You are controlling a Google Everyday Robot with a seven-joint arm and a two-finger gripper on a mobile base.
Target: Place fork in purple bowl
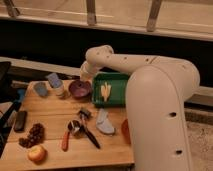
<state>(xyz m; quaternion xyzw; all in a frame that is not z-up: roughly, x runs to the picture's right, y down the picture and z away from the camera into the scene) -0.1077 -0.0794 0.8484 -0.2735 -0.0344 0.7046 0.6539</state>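
Observation:
The purple bowl (80, 89) stands on the wooden table (50, 107), just left of the green tray. My arm reaches in from the right and bends down. Its gripper (84, 77) hangs shut right above the bowl's far rim. I cannot make out the fork: nothing slim and silver shows on the table, and whatever sits between the fingers is hidden against the dark bowl.
The green tray (119, 80) holds a yellow item (105, 91). Below lie a black-handled tool (91, 137), an orange-handled utensil (65, 141), a metal cup (75, 127), a grey-blue piece (104, 123), grapes (33, 135) and a peach-coloured fruit (36, 153). An orange-red bowl (124, 131) peeks out beside my body.

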